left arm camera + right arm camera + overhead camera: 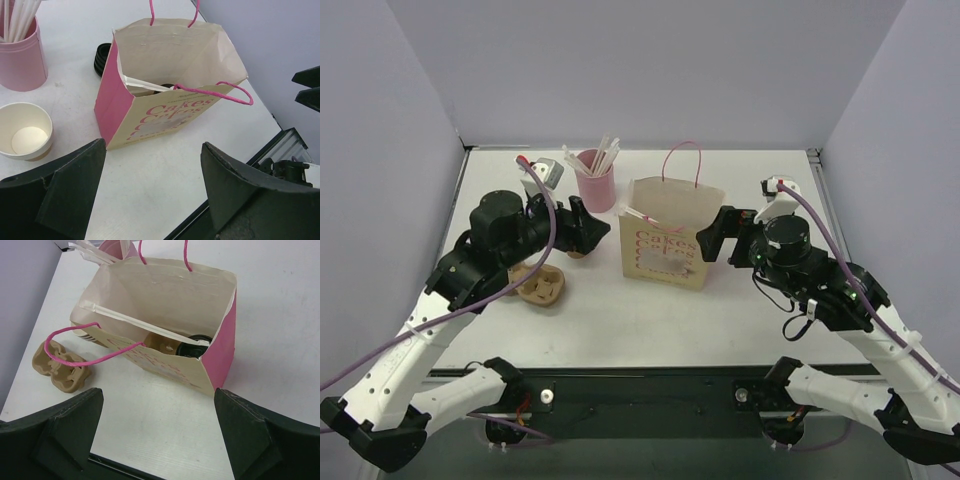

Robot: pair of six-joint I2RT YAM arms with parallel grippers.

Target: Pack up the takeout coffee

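The white desk holds a big pink-and-cream paper bag with its top open. The left gripper and right gripper are wide open and hold nothing, one on each side of the bag. The small brown paper coffee cup with a round black lid sits inside the bag, apart from both.

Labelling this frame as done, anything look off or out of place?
Nothing spilled or damaged. Paper bag stands upright, takeout coffee inside, black lid showing. Only oddities: a wrapped straw lies slanted across the bag's mouth, and one pink handle flops outward over the printed face.
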